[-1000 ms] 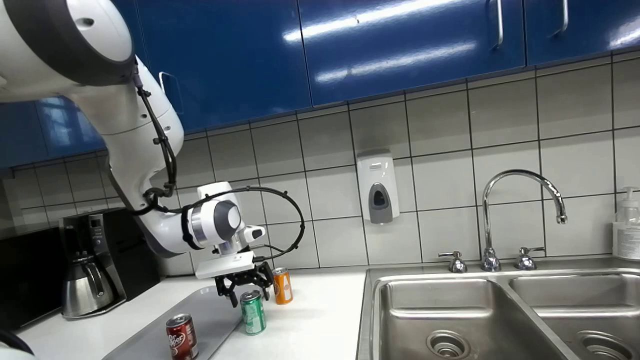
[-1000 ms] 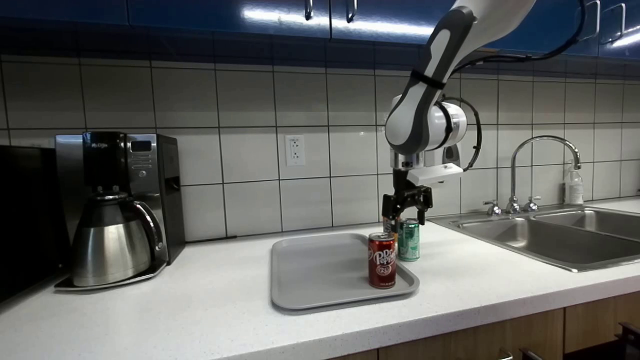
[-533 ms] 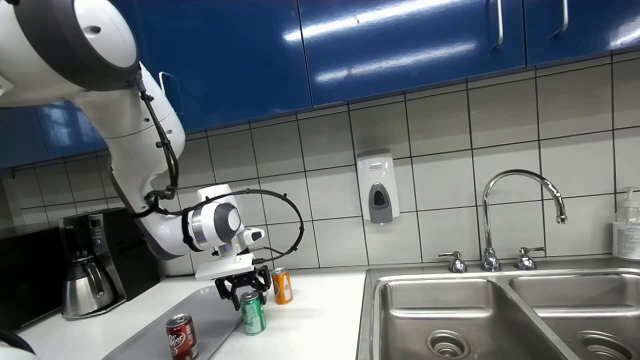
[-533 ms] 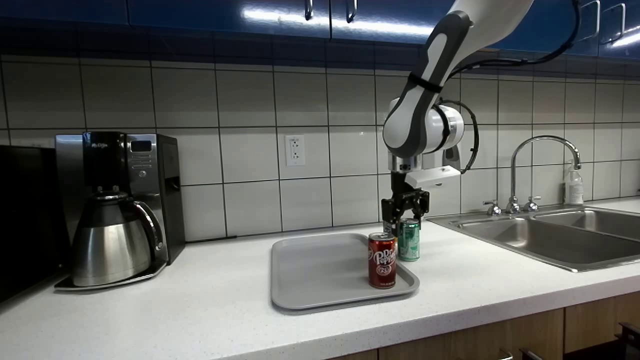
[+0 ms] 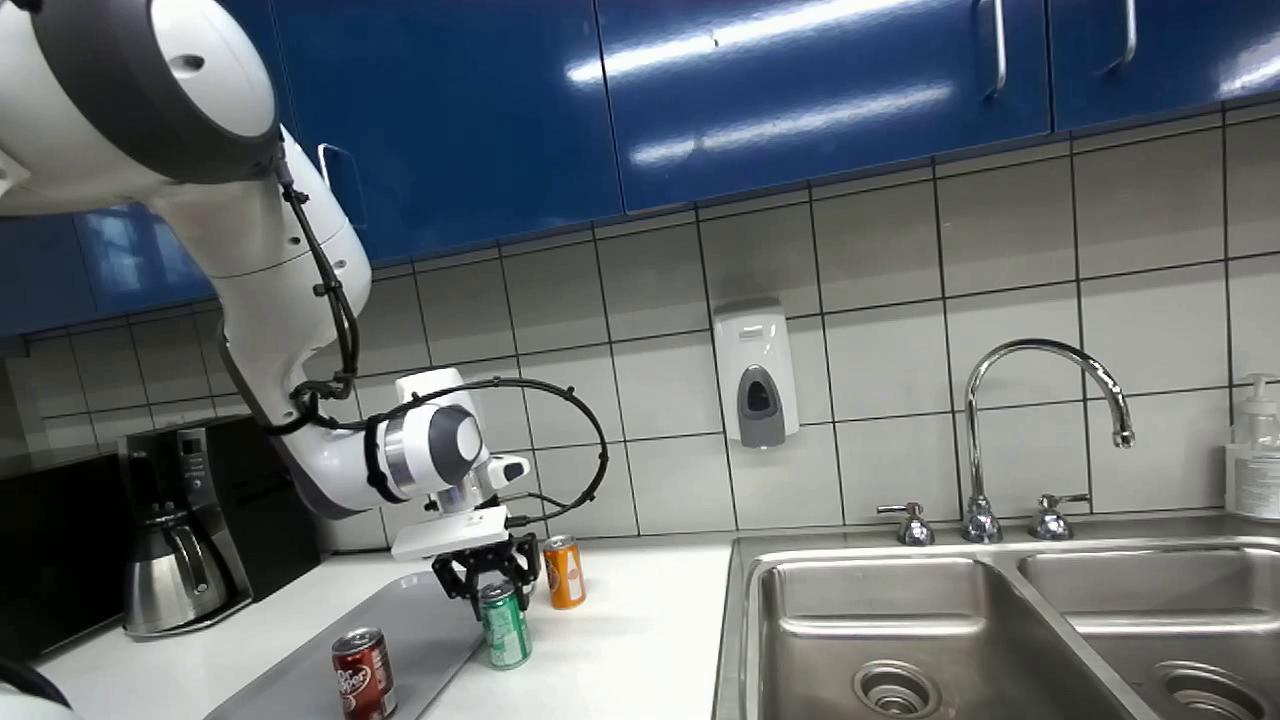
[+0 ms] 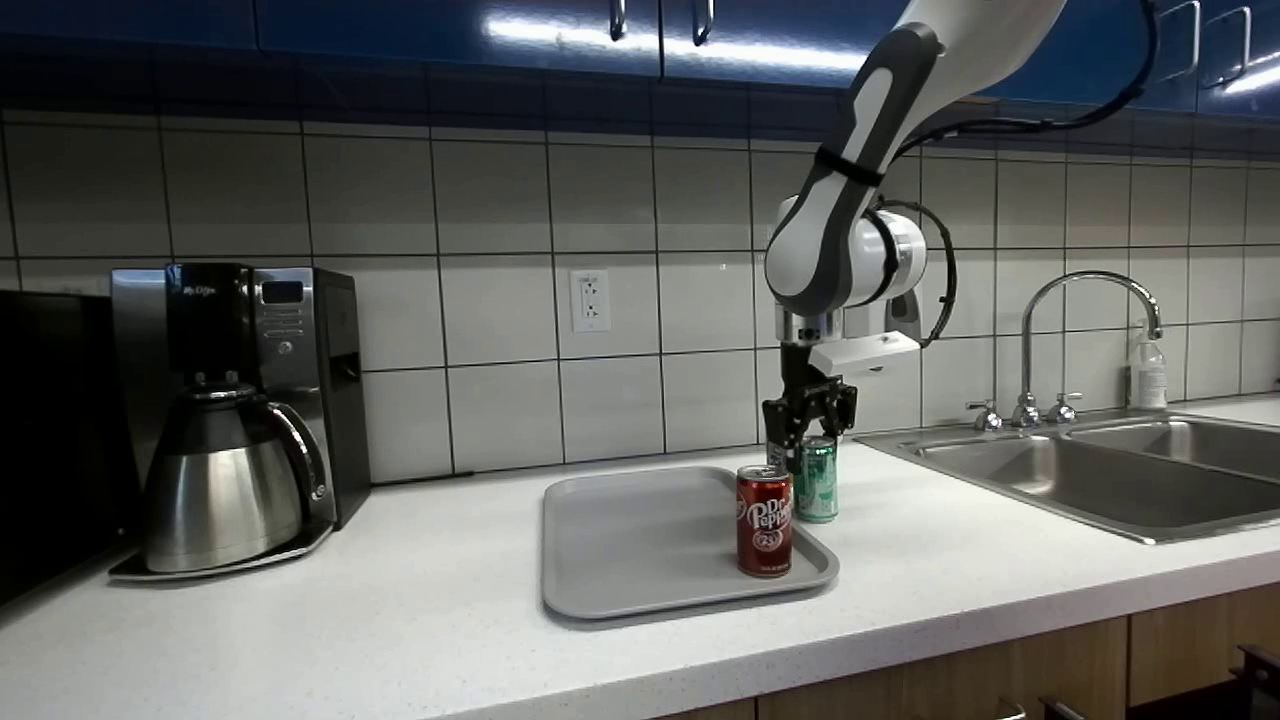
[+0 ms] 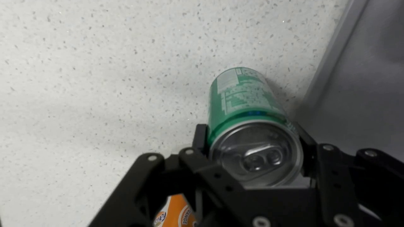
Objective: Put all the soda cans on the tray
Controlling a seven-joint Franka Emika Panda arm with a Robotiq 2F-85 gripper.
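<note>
Green can (image 7: 243, 97) stands on the counter (image 6: 330, 640) just beside the tray (image 6: 630, 545), pinched from both flanks by the gripper (image 7: 252, 138). In the wrist view part of its lid's rim passes behind the black linkage; in an exterior view a finger (image 6: 794, 450) covers part of its upper left edge, and the far fingertip is hard to make out.

Orange can (image 5: 564, 572) stands upright on the counter near the wall (image 5: 680, 485), a strip of white between it and the green can. Gripper and red can (image 6: 764, 525) all but hide it in an exterior view, and the wrist view catches only a piece, cut off below. How near the linkage comes to it, I cannot tell.

That red can stands upright on the tray, close to the rim facing the green can. In an exterior view the tray's near end runs out of sight at the bottom. A strip of counter parts the tray's corner from the front edge. Counter runs wide from tray to coffee maker (image 6: 285, 350); the sink (image 5: 742, 620) lies opposite, well apart.
</note>
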